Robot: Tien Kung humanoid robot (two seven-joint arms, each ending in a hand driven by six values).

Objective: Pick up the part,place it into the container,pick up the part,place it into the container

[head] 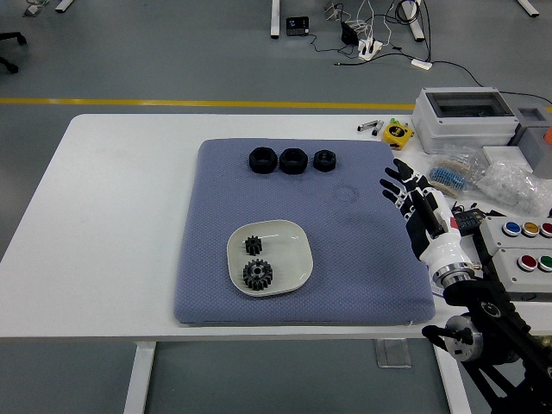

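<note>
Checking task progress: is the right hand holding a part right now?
No, the right hand hovers open and empty at the mat's right edge, while two gears sit in the dish.

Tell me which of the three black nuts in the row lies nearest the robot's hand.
The rightmost nut, the smallest of the row, lies closest to the right hand.

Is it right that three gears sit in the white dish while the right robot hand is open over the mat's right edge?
Not quite: the head view shows two gears in the white dish, not three. The right robot hand is open over the mat's right edge.
</note>
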